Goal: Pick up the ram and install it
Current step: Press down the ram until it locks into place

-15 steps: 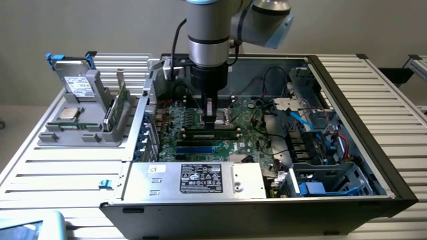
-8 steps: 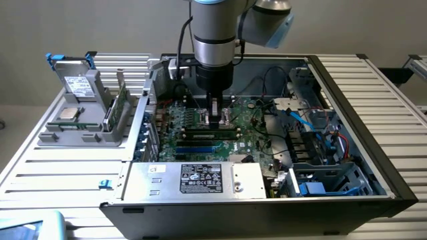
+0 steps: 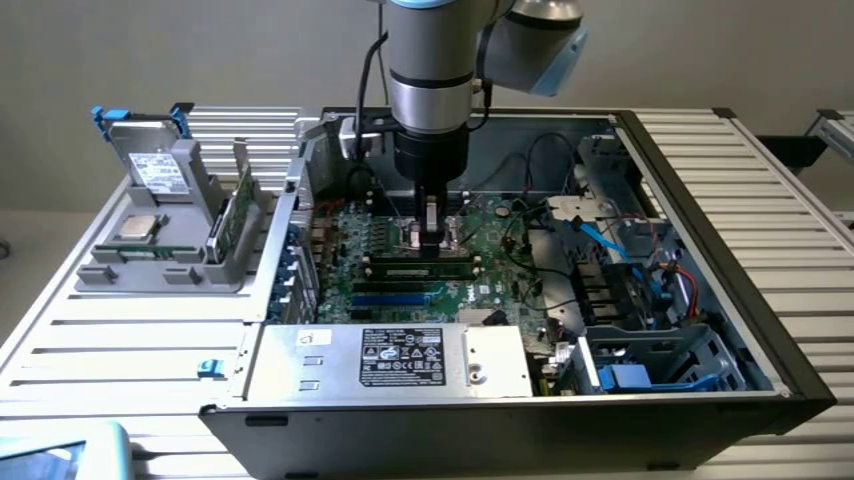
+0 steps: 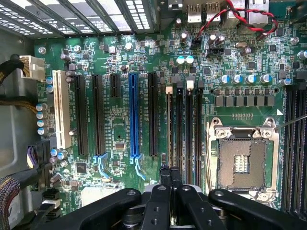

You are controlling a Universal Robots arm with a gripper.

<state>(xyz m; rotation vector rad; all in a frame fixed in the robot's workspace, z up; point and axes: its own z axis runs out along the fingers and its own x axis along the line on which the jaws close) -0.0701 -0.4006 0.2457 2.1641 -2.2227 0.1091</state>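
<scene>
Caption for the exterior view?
Shut gripper pressing the ram into a motherboard slot.

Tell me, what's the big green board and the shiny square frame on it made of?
The motherboard looks like stiff green circuit-board laminate, probably fiberglass, with a glossy coating, printed lines and soldered parts. The processor socket frame looks like bare polished metal, probably steel: it glints silver.

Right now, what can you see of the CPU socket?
The CPU socket is a square frame that looks like silver metal, lying flat on the green motherboard. Its middle is dark with a pale square at the centre, and no chip sits in it. Black memory slots run along one side, close but apart.
</scene>
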